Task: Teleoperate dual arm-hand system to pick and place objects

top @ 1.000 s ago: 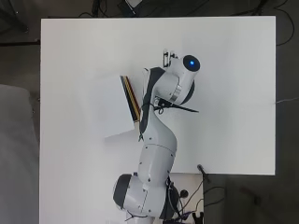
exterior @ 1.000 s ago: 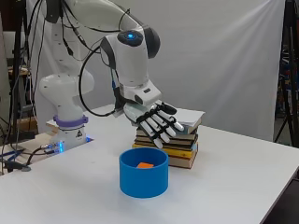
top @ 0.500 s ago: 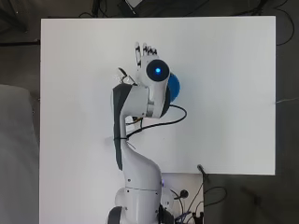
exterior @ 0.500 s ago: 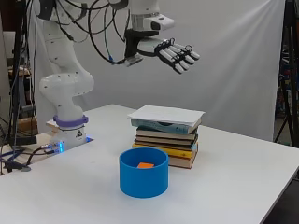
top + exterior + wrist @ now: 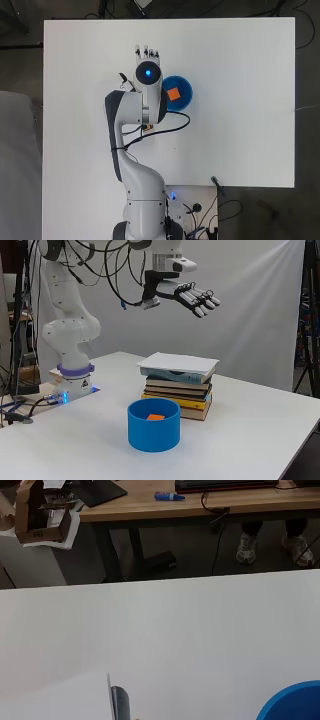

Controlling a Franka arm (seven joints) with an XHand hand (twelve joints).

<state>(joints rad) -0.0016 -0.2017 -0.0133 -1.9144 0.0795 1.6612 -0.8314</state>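
I hold the hand [image 5: 192, 296] spread and empty high above the book stack [image 5: 178, 391], the orange block [image 5: 156, 417] lying in the blue bowl [image 5: 153, 432]; I judge the place step done, so next calls for picking a new target.

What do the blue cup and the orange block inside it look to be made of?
Blue cup: likely matte plastic, with uniform colour, smooth walls and an even rim. Orange block: possibly foam or plastic, flat matte colour with no shine; too little shows to be sure.
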